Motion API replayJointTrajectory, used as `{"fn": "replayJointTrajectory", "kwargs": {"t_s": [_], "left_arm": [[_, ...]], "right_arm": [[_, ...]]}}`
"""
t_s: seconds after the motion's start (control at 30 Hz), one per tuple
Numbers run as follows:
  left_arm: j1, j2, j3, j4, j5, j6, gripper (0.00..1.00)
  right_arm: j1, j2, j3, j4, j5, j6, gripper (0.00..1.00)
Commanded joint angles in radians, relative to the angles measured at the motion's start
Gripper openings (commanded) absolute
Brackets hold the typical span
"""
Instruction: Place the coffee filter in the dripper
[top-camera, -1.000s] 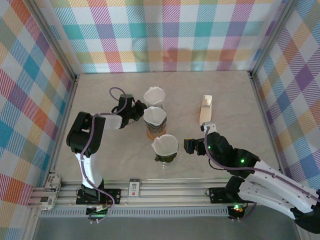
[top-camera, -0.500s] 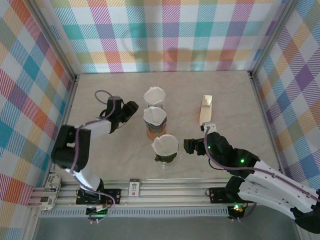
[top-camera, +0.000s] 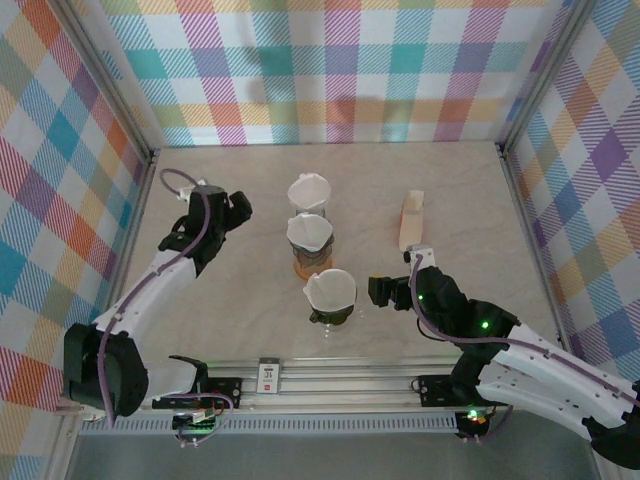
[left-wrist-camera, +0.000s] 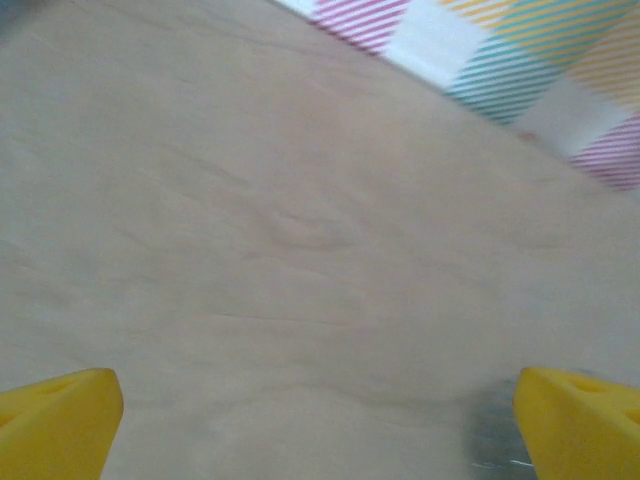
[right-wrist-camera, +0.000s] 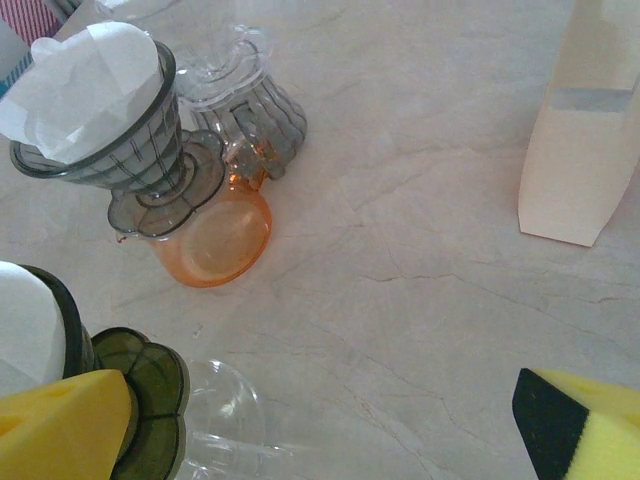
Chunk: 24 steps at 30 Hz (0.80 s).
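Note:
Three drippers stand in a row mid-table, each with a white paper filter in it: the far one (top-camera: 309, 192), the middle one (top-camera: 309, 236) on an orange base, and the near one (top-camera: 330, 292). My left gripper (top-camera: 238, 207) is left of the far dripper and apart from it. Its yellow fingertips (left-wrist-camera: 60, 420) are wide apart over bare table, so the left gripper (left-wrist-camera: 320, 425) is open and empty. My right gripper (top-camera: 376, 292) hangs just right of the near dripper (right-wrist-camera: 40, 330), and this right gripper (right-wrist-camera: 320, 430) is open and holds nothing. The middle dripper (right-wrist-camera: 100, 110) shows its filter.
A cream paper packet (top-camera: 411, 220) stands upright at the right, also in the right wrist view (right-wrist-camera: 585, 150). The orange base (right-wrist-camera: 215, 235) and a clear glass piece (right-wrist-camera: 220, 420) lie near the drippers. Checked walls enclose the table on three sides.
My left arm has drawn back to the left, away from the far and middle drippers, with its gripper empty. The right arm has stayed put.

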<state>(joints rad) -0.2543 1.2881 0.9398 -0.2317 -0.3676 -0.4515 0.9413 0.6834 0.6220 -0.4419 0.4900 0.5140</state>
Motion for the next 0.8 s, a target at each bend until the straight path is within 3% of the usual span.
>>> {"fn": "replayJointTrajectory", "kwargs": {"t_s": [0.0,0.13,0.23,0.3,0.47,0.6,0.67,0.77], "left_arm": [[0.006,0.095,0.011,-0.091,-0.239,0.218,1.0],[0.032,0.12,-0.161,0.223,-0.323,0.299,1.0],[0.098,0.098,-0.292,0.478,-0.224,0.272,1.0],[0.111,0.109,-0.326,0.592,-0.2,0.342,1.0],[0.155,0.188,-0.373,0.705,-0.073,0.37,1.0],[0.162,0.218,-0.421,0.799,-0.047,0.371,1.0],[0.161,0.206,-0.496,0.933,-0.022,0.383,1.0],[0.168,0.199,-0.51,0.951,0.007,0.385,1.0]], "right_arm": [[-0.007,-0.014,-0.018,0.045,0.022,-0.02,0.99],[-0.007,-0.028,-0.025,0.046,0.024,-0.028,0.99],[-0.008,-0.037,-0.023,0.041,0.028,-0.038,0.99],[-0.007,-0.042,-0.022,0.036,0.036,-0.041,0.99],[-0.008,-0.06,-0.033,0.058,0.049,-0.052,0.99],[-0.007,-0.049,-0.031,0.073,0.084,-0.046,0.99],[-0.007,-0.042,-0.026,0.078,0.079,-0.056,0.99],[-0.007,-0.026,-0.014,0.066,0.114,-0.018,0.99]]}}
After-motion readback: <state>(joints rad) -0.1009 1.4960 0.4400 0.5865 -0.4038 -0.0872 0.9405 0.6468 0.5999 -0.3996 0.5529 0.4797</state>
